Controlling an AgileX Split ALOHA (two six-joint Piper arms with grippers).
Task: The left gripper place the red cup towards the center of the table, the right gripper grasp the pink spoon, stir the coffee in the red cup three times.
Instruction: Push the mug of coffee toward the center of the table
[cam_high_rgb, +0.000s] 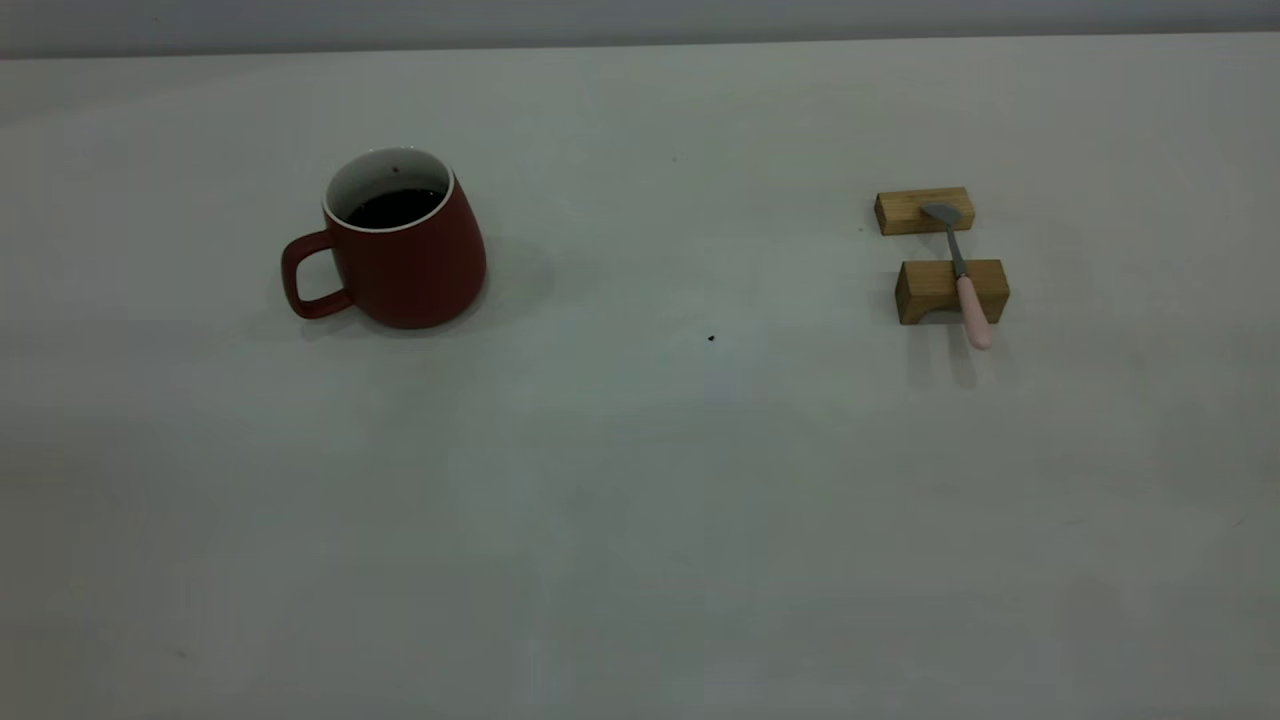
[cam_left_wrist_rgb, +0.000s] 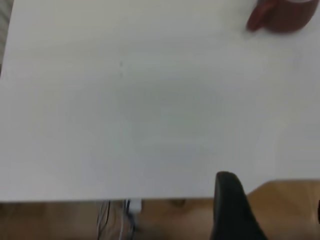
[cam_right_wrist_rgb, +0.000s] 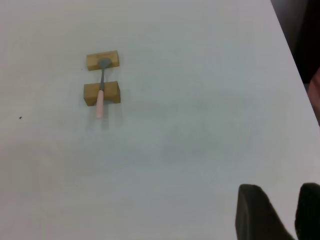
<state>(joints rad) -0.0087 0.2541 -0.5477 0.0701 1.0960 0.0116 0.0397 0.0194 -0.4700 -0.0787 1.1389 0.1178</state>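
- Nearest the left wrist camera, one dark finger of the left end effector (cam_left_wrist_rgb: 231, 210) shows at the surface (cam_high_rgb: 640, 520) edge; whether it is apart or together I cannot tell.
- Farther off, well apart from it, the red cup (cam_left_wrist_rgb: 281, 15) stands upright with the coffee (cam_high_rgb: 396, 207), handle outward.
- Right end effector (cam_right_wrist_rgb: 282, 212): fingers apart, well short of the pink spoon (cam_right_wrist_rgb: 100, 97), which bridges two wooden blocks (cam_right_wrist_rgb: 102, 93), handle toward it.

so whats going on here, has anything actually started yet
Nothing is being handled yet. The red cup stands upright on the left part of the table, with dark coffee inside and its handle pointing away from the centre. On the right, the pink spoon lies across two wooden blocks, bowl on the far block. Neither pincer touches anything: the left pincer is back at the table's edge and the right pincer hangs above bare table, well away from the spoon.
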